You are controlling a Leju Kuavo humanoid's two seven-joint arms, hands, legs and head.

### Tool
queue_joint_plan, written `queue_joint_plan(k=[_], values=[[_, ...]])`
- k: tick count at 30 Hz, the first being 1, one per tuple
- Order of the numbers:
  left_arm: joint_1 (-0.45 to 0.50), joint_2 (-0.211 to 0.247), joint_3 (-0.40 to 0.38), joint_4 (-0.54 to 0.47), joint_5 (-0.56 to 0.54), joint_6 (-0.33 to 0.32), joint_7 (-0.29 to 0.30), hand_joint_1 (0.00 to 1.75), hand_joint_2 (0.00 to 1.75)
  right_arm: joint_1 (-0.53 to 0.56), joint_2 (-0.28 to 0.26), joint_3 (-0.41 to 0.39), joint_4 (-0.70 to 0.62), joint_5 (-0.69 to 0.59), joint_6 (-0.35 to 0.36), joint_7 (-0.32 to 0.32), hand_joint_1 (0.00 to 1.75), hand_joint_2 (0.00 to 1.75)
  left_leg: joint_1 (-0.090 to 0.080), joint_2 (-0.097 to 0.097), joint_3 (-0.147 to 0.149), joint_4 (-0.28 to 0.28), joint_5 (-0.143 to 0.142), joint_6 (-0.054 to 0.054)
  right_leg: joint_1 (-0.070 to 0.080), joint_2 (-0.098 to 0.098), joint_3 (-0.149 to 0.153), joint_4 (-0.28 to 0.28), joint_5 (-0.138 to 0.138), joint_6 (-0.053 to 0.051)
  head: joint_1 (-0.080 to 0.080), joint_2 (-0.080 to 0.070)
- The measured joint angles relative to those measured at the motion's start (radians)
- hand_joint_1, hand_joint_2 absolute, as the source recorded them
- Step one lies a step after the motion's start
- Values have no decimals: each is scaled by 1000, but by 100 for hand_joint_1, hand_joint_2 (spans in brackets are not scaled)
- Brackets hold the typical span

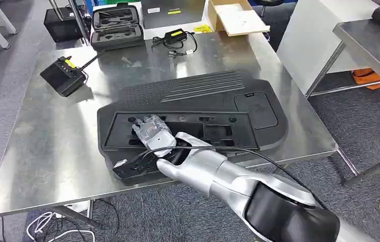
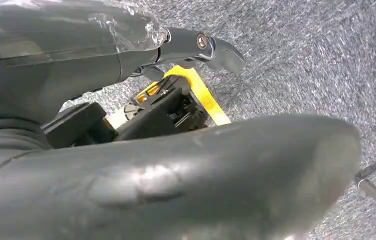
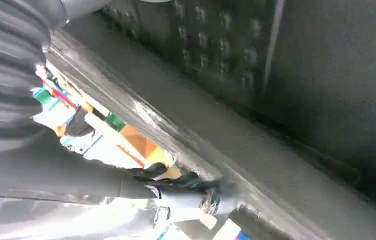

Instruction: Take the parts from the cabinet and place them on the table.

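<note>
Black ribbed part (image 1: 198,108) on silver steel table (image 1: 41,151); black remote (image 1: 62,75) (yellow buttons) at left edge; black case (image 1: 118,25) at far edge; grey speckled carpet (image 1: 364,121).

The robot's silver right arm (image 1: 238,181) reached in from the lower right and stretched forward and to the left, its wrist bent downward and a dark cable looped along it. The right hand (image 1: 150,132), wrapped in clear film, lay low with fingers extended. The left hand (image 2: 126,60) hung toward the floor, its fingers apart.
</note>
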Motion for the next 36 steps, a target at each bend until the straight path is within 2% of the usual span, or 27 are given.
queue_joint_plan(k=[5,10,14,19,24,29,32,34,36], values=[[-3,0,-5,-4,0,6,14,0,0,-1,-41,14,-72,-90,2,35,0,175,0,0,0,0,0,0,0,0,0,0,0,0,0,0],[-5,0,-5,-5,2,15,18,0,0,-5,-87,16,-179,-172,-45,88,0,175,0,0,0,1,0,0,0,0,0,0,0,0,0,0],[-4,0,-5,-5,5,14,7,0,0,-6,-128,12,-287,-164,-86,117,0,175,0,0,0,0,0,0,0,0,-1,0,0,0,0,0],[-3,0,-5,-5,4,13,-2,0,0,2,-159,0,-392,-128,-130,123,0,175,0,0,0,0,0,0,0,1,0,0,0,0,0,0],[0,0,-5,-5,4,13,-10,0,0,37,-175,-30,-467,-91,-275,87,0,175,0,0,0,0,0,0,0,1,0,0,0,0,0,0],[9,0,-5,-5,15,15,-22,0,0,69,-187,-69,-525,-51,-407,85,0,175,0,1,0,0,0,0,0,1,0,0,0,0,0,0],[20,0,-5,-5,20,19,-35,0,0,110,-204,-119,-596,-10,-522,87,0,175,0,0,0,0,0,0,0,1,-1,-1,0,0,0,0],[25,0,-5,-5,22,21,-40,0,0,139,-215,-153,-637,27,-622,75,0,175,0,0,0,0,0,0,0,1,0,-1,0,0,0,0],[29,0,-5,-5,23,24,-43,0,0,176,-230,-201,-693,81,-753,52,0,175,0,0,0,0,0,0,0,1,0,-2,0,0,0,0]])
